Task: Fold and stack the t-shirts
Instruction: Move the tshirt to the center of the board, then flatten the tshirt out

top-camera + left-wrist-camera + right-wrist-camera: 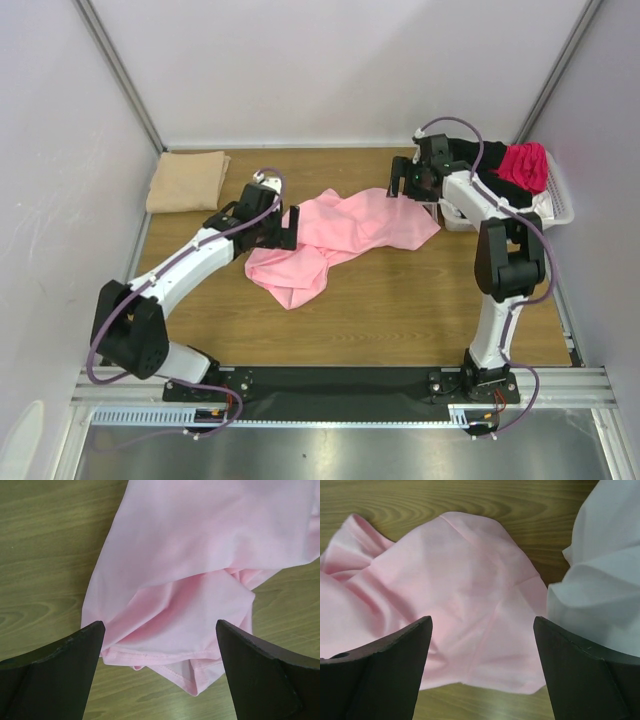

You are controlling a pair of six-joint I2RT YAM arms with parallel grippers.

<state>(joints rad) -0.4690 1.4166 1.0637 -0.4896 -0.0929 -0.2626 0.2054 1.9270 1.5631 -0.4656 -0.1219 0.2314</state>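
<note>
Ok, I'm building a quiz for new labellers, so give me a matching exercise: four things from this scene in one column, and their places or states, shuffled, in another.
Column one
1. pink t-shirt
2. tan t-shirt
3. magenta t-shirt
4. left gripper

Column two
A. in the white basket, far right
B. open, at a shirt's edge
C. folded, far left corner
D. crumpled mid-table

Pairs: 1-D, 2-C, 3-A, 4-B

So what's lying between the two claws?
The crumpled pink t-shirt lies between the left claw and right claw, clearest in the top view.
</note>
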